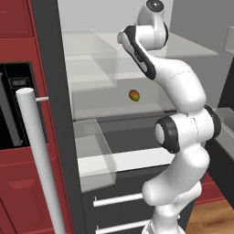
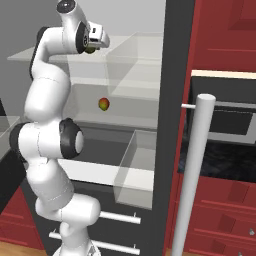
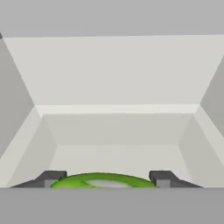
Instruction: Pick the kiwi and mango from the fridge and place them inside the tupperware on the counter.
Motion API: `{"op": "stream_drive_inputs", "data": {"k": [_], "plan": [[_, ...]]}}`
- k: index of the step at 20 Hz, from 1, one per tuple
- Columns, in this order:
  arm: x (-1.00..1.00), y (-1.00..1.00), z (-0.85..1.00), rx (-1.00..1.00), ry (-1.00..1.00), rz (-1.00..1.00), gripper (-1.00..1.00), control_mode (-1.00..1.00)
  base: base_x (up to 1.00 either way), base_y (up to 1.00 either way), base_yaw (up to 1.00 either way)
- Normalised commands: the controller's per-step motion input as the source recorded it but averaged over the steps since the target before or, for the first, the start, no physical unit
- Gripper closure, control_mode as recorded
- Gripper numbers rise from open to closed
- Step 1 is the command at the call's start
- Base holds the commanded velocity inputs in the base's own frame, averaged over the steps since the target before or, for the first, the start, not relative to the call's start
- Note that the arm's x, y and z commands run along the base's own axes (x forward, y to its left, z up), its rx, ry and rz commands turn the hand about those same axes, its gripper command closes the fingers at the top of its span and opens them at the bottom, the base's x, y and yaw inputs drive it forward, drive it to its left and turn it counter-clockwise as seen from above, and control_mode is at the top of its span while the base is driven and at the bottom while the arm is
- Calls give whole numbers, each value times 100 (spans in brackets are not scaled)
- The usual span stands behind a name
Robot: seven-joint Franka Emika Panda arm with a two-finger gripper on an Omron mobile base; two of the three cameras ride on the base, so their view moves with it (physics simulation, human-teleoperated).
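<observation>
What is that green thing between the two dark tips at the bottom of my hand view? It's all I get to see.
Observer: That's the kiwi. In the right base view the end effector holds it up at the top shelf of the fridge.
Operator: Is there any other fruit in there?
Observer: Yes, the mango lies by itself on the shelf below.
Operator: Is the door open?
Observer: Yes, swung wide. Its pale bar handle stands close to the camera, to the right of the shelves.
</observation>
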Motion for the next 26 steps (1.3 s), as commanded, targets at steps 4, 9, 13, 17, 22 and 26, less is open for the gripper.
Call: {"op": "stream_drive_inputs", "data": {"k": [4,9,13,17,22,26], "plan": [[-100,-15,0,0,-8,0,100,-100,0,0,0],[-100,-20,-23,0,-9,0,100,-100,0,0,0],[-100,-30,-4,0,-1,0,100,-100,0,0,0],[-100,-11,-15,0,0,0,100,-100,0,0,0],[-93,0,-41,0,8,0,100,-100,0,0,0],[-82,0,-50,0,11,0,100,-100,0,0,0]]}}
